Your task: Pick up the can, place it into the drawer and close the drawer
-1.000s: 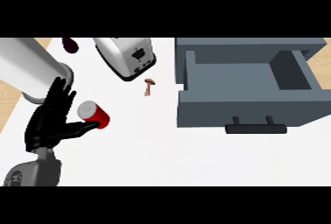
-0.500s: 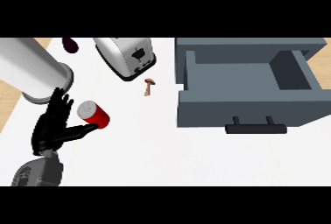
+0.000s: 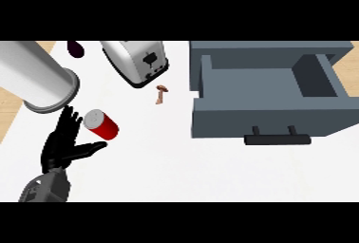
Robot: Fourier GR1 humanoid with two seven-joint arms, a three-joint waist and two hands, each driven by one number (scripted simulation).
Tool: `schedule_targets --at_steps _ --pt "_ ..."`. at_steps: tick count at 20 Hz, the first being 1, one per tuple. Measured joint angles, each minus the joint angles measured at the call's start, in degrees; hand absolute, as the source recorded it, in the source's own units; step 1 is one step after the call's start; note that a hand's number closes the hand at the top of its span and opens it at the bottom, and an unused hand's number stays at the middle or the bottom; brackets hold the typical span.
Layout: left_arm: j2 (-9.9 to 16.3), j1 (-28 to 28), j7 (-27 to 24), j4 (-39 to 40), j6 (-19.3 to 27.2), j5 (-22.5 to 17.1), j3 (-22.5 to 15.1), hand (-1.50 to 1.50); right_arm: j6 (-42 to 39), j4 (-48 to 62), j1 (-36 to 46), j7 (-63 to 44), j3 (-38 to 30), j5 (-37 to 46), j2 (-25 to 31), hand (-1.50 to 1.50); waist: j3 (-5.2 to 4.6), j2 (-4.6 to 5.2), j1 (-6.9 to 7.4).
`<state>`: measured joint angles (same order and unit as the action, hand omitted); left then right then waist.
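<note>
A red can (image 3: 104, 127) with a silver top stands upright on the white counter at the left. My left hand (image 3: 61, 146) is open right beside it. Its fingers point up along the can's left side and the thumb stretches out below the can. I cannot tell whether the hand touches the can. The grey drawer (image 3: 266, 83) stands pulled open at the right with nothing inside, its dark handle (image 3: 276, 139) facing me. My right hand does not show.
A silver toaster (image 3: 136, 61) stands at the back, with a small brown object (image 3: 162, 94) in front of it. A dark purple thing (image 3: 75, 47) lies at the far left. A thick grey cylinder stands at the upper left.
My left hand has slid a little towards me, its fingers now lower beside the can. The grey cylinder at the upper left is less hidden. The can has not moved.
</note>
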<state>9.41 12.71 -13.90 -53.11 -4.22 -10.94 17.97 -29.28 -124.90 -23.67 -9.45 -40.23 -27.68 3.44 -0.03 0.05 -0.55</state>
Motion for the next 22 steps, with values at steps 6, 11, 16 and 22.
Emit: schedule_targets --at_steps 6,11,16,22 --pt "0.6 3.7 -4.4 9.6 -1.2 -0.9 0.9 -1.50 0.0 -1.6 0.7 -2.6 -1.4 -1.6 -0.1 -1.50 -0.01 0.00 -0.01" --pt "1.5 7.5 -8.0 17.6 -2.8 -1.4 1.5 -1.50 -0.1 -2.5 1.5 -4.1 -2.1 -2.4 -0.4 -1.50 -0.02 0.03 -0.10" --pt "2.2 11.7 -11.6 25.7 -4.1 -2.1 2.7 -1.50 -1.0 -3.7 0.8 -5.1 -3.0 -3.7 -1.3 -1.50 -0.03 0.10 -0.32" --pt "2.3 14.9 -13.6 30.9 -6.5 -3.7 3.7 1.50 -1.8 -3.4 1.1 -6.1 -3.7 -4.0 -1.4 -1.50 -0.04 0.11 -0.33"
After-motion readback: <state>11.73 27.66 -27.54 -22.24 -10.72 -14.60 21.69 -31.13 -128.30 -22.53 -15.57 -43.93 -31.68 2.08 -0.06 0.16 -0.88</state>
